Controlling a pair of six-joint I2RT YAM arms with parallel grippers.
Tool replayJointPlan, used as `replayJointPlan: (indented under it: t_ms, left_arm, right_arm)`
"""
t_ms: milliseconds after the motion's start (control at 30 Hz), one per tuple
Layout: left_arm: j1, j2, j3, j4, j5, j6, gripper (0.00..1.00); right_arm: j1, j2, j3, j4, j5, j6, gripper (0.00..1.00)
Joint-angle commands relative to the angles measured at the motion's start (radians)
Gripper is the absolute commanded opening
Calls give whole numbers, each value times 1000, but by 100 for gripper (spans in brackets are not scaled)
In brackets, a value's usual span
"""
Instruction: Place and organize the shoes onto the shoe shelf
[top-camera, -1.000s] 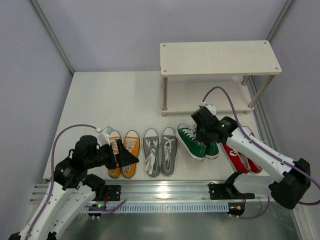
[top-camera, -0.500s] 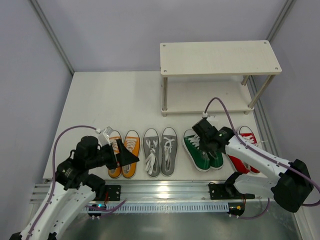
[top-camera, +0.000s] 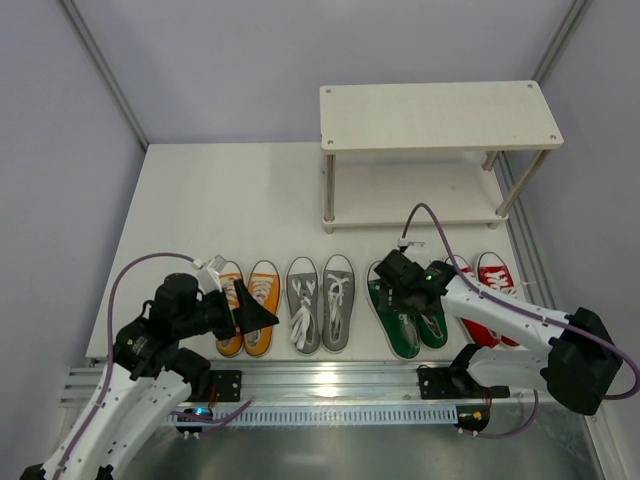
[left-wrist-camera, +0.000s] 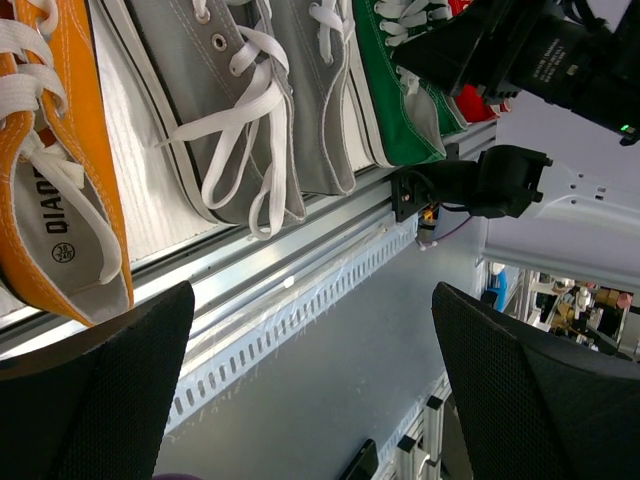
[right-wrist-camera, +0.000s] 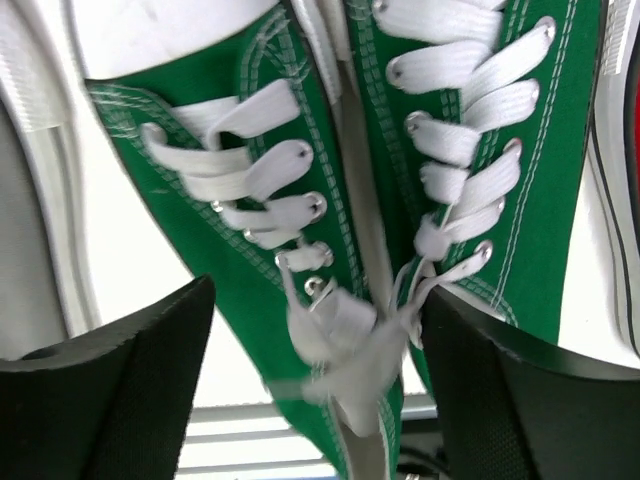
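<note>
The shoe shelf stands at the far right, both boards bare. Four pairs line the near edge: orange shoes, grey shoes, green shoes and red shoes. My right gripper hovers open just above the green pair; in the right wrist view its jaws straddle the inner sides and white laces of both green shoes, gripping nothing. My left gripper hangs open over the heels of the orange pair. In the left wrist view it holds nothing, with an orange shoe beside it.
A metal rail runs along the table's near edge, right behind the shoes' heels. Grey enclosure walls close in left and right. White tabletop lies between the shoe row and the shelf. The right arm's purple cable loops up toward the shelf's lower board.
The right gripper brought the green pair back toward the near edge, straightened it into the row, then opened and let go. The left arm has barely moved.
</note>
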Motion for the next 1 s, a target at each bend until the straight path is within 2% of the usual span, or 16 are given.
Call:
replayJointPlan:
  t_ms: [0, 267, 433, 500, 733, 867, 967]
  left_arm:
    - [-2, -16, -2, 27, 0, 1, 98]
    - [-2, -54, -26, 24, -10, -10, 98]
    - [-2, -54, -22, 23, -10, -7, 98]
    - [-2, -54, -23, 19, -9, -5, 98]
    - [-2, -62, -19, 6, -7, -5, 98]
    - [-2, -68, -10, -11, -12, -5, 98]
    - [-2, -77, -5, -22, -26, -5, 98]
  right_arm:
    - [18, -25, 113, -97, -47, 21, 86]
    - [18, -24, 259, -278, 1, -70, 97]
    - [-16, 13, 244, -315, 24, -100, 100]
    - [-71, 28, 221, -304, 18, -136, 100]
    - [-272, 53, 142, -113, -85, -295, 100]
    - [-280, 140, 107, -57, -168, -321, 100]
    - [-277, 127, 60, 0, -228, -323, 100]
